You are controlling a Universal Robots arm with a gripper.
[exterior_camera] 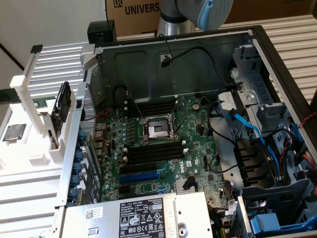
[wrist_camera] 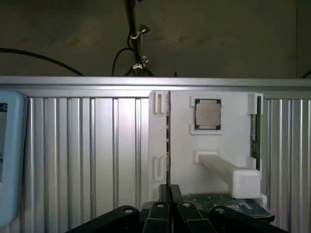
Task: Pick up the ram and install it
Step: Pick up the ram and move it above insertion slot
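Since the ram (exterior_camera: pixel 63 106) stands on edge in the white holder (wrist_camera: pixel 182 145), both faces are free for pinching; gripper (wrist_camera: pixel 170 195), fingers pressed together & empty, lines up w/ it.

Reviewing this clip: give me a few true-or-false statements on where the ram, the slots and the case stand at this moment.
1. The ram stands on edge in the white holder outside the computer case. True.
2. A memory stick fills the black slots beside the CPU socket. False: those slots look bare.
3. A loose processor chip lies flat in the white holder. True.
4. The computer case is closed. False: it is open, with the motherboard in plain sight.
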